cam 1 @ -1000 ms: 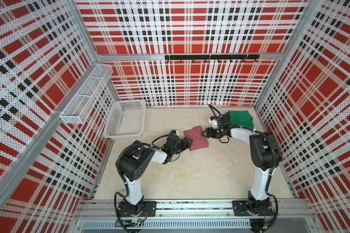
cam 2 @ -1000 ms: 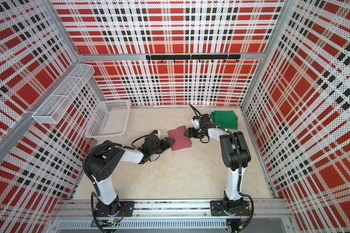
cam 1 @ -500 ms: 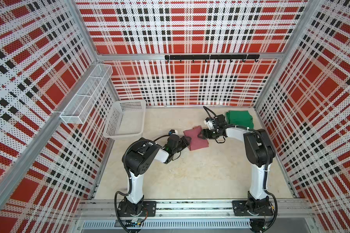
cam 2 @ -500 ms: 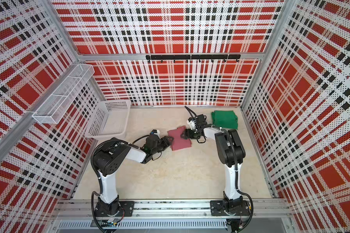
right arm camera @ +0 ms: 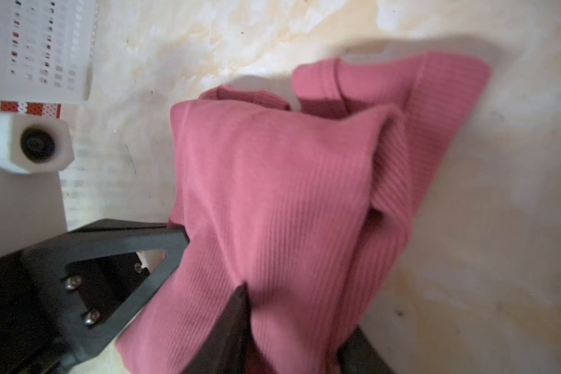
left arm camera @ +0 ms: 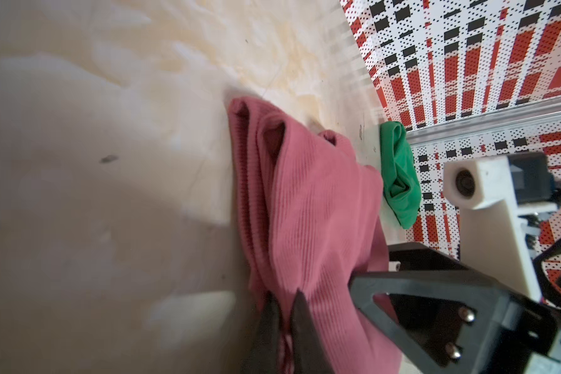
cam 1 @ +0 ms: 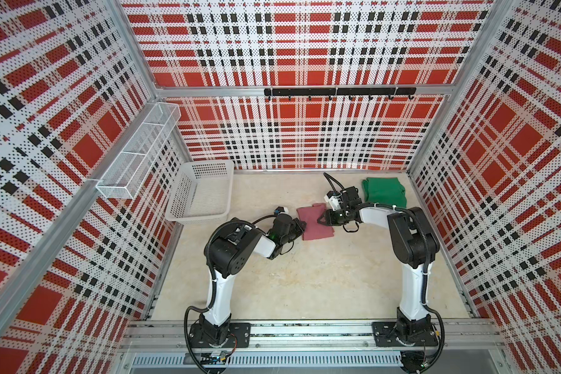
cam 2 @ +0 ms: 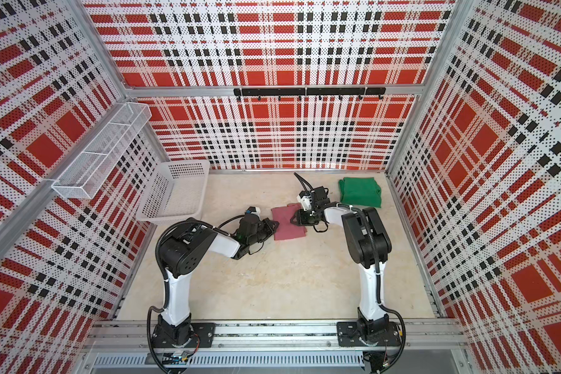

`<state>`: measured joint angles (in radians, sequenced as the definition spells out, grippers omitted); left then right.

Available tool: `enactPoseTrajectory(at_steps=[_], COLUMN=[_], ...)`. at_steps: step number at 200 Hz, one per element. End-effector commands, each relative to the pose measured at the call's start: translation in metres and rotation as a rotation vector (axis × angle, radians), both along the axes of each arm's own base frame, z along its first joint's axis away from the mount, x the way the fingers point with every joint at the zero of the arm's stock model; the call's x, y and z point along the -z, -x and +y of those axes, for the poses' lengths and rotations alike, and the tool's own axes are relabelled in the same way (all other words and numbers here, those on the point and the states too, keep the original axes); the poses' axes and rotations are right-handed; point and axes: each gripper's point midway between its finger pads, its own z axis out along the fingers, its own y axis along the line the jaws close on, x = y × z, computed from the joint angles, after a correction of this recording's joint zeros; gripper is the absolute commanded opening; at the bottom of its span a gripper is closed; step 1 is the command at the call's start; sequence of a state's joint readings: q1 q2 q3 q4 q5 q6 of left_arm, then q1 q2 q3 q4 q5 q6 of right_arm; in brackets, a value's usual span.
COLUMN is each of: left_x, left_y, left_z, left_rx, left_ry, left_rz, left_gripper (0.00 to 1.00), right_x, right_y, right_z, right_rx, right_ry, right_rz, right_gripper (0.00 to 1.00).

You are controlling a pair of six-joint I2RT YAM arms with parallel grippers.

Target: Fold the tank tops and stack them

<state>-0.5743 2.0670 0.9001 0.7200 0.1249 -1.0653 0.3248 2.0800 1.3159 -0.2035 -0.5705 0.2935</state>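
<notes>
Left gripper pinches pink top; right gripper still closing on it; green top beside.

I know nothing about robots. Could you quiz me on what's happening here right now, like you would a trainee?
1. True or false: the green top lies inside the basket.
2. What is the left gripper pinching? A) the pink top B) the basket C) nothing
3. How many tops are in view?

Key: 1 false, it lies on the table, far from the basket; 2 A; 3 two.
</notes>
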Motion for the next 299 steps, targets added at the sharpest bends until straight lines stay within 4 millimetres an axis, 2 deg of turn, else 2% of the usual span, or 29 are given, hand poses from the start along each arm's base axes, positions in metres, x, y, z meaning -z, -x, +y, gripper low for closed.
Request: enactPoseTrajectory(at_steps=[1,13,24,55,88,129,166,175,185,194,205,216,231,250,270,299], left_x=[-0.008,-0.018,-0.029,-0.058,-0.083,-0.078,-0.059,-0.054,-0.052,-0.051,-0.052,-0.058,-0.064,-0.083,-0.107,-0.132], left_y=[-0.007,-0.014,-0.021,-0.044,-0.065,-0.085,-0.102,-0.104,-0.106,-0.107,-0.107,-0.107,-0.109,-0.105,-0.096,-0.077], left_z=[-0.013,-0.019,-0.025,-0.035,-0.062,-0.098,-0.115,-0.117,-0.117,-0.113,-0.105,-0.091,-0.059,-0.014,0.021,0.042], left_rx=[0.041,0.052,0.059,0.051,0.082,0.125,0.138,0.138,0.136,0.130,0.119,0.108,0.065,0.008,-0.031,-0.042], left_ry=[-0.024,-0.030,-0.034,0.002,0.051,0.082,0.095,0.095,0.095,0.094,0.091,0.078,0.065,0.068,0.040,0.015], left_rz=[-0.024,-0.047,-0.071,-0.132,-0.186,-0.205,-0.206,-0.205,-0.205,-0.203,-0.208,-0.219,-0.219,-0.242,-0.279,-0.316], left_gripper=[0.00,0.00,0.00,0.00,0.00,0.00,0.00,0.14,0.38,0.56,0.70,0.80,0.91,0.94,0.94,0.94], right_x=[-0.007,-0.015,-0.022,-0.046,-0.070,-0.096,-0.098,-0.095,-0.091,-0.088,-0.084,-0.080,-0.072,-0.063,-0.066,-0.089], right_y=[0.004,-0.001,-0.006,-0.021,-0.036,-0.054,-0.064,-0.066,-0.069,-0.071,-0.073,-0.076,-0.077,-0.082,-0.091,-0.108], right_z=[0.009,0.006,0.001,-0.016,-0.039,-0.067,-0.085,-0.088,-0.092,-0.095,-0.097,-0.098,-0.097,-0.102,-0.110,-0.124], right_rx=[-0.042,-0.031,-0.020,0.018,0.055,0.088,0.089,0.089,0.090,0.091,0.089,0.086,0.076,0.072,0.078,0.099], right_ry=[-0.044,-0.052,-0.055,-0.056,-0.035,-0.013,0.010,0.016,0.022,0.027,0.031,0.033,0.036,0.070,0.110,0.132], right_rz=[-0.007,-0.026,-0.044,-0.102,-0.166,-0.229,-0.244,-0.241,-0.236,-0.232,-0.232,-0.236,-0.232,-0.230,-0.243,-0.287], right_gripper=[0.25,0.18,0.00,0.00,0.00,0.00,0.00,0.00,0.00,0.00,0.00,0.00,0.00,0.00,0.00,0.00])
